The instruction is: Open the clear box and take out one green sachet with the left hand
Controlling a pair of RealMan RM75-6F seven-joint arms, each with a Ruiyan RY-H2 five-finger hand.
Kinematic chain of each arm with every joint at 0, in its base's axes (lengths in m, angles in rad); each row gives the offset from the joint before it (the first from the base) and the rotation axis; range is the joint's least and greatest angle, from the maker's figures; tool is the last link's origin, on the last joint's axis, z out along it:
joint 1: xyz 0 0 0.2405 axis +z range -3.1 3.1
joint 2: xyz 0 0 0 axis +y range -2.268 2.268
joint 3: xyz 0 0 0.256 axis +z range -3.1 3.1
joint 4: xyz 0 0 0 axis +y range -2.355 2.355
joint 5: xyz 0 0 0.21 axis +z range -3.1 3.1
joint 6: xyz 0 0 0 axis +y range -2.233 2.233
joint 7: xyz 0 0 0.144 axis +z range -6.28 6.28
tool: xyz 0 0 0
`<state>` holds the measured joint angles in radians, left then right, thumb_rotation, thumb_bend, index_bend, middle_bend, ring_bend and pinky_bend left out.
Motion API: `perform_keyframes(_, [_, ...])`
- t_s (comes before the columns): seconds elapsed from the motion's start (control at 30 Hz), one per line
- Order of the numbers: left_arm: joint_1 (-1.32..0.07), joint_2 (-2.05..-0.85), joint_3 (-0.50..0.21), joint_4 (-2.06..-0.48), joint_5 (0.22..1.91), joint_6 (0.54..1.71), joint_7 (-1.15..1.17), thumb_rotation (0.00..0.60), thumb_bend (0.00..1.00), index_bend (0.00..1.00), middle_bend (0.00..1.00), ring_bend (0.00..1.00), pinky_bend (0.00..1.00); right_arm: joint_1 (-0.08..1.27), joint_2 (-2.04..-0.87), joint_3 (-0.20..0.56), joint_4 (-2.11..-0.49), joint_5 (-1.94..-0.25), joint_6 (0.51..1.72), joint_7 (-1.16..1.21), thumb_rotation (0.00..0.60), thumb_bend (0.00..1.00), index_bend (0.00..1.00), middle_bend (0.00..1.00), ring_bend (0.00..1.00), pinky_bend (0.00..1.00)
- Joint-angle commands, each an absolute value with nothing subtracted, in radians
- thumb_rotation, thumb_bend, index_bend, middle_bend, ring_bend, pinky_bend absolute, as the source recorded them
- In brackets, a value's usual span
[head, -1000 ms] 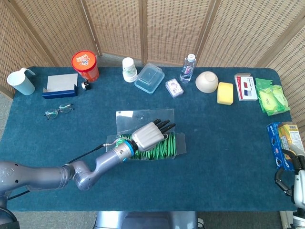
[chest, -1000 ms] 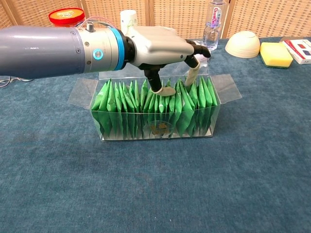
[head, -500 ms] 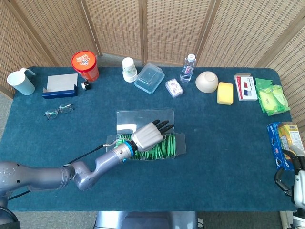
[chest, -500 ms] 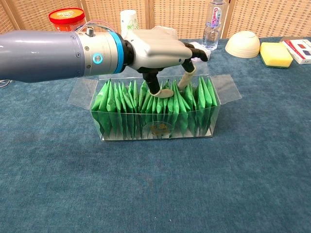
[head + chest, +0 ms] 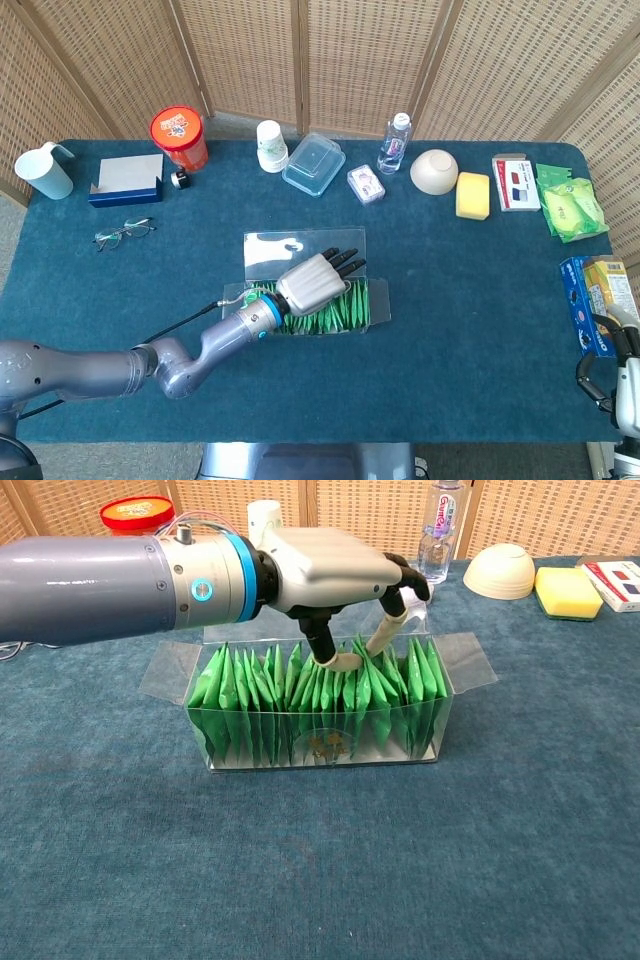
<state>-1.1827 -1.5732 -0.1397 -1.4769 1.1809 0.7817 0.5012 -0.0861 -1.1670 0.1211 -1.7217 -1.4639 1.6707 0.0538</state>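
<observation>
Since the clear box (image 5: 320,705) is already opened, with its flaps folded out, the left robot hand (image 5: 335,575) is lowered over the packed row. A thumb and fingertip (image 5: 380,640) are set around one green sachet (image 5: 362,675), though a firm pinch can't be confirmed yet.

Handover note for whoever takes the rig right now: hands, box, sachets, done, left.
Left hand: over the clear box, thumb and a fingertip down among the tops of the green sachets; whether one is pinched, I cannot tell.
Right hand: only a sliver shows at the head view's lower right edge, away from the job; state unclear.
Done: box is open, flaps spread, lid folded back.
Left: secure one sachet and lift it clear of the box; none is out yet.
</observation>
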Motion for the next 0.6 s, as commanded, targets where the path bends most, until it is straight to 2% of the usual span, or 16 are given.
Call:
perform_keyframes(0.03, [-1.182, -1.57, -0.139, -1.481, 1.182, 0.779, 0.5, 0.6, 0.36, 0.52, 0.1, 0.0, 0.16, -0.086, -1.167, 0.121, -1.721, -1.464, 1.67, 0.053, 0.425, 0.66, 0.22, 0.17, 0.14, 0.22])
perform_keyframes(0.33, [-1.192, -1.553, -0.133, -1.497, 1.159, 0.744, 0.517, 0.6, 0.36, 0.45, 0.1, 0.0, 0.16, -0.087, -1.167, 0.122, -1.721, -1.46, 1.668, 0.052, 0.427, 0.66, 0.22, 0.17, 0.14, 0.22])
perform_keyframes(0.6, [-1.199, -1.546, -0.133, -1.509, 1.137, 0.736, 0.531, 0.6, 0.36, 0.43, 0.1, 0.0, 0.16, -0.086, -1.167, 0.123, -1.72, -1.457, 1.666, 0.05, 0.425, 0.66, 0.22, 0.17, 0.14, 0.23])
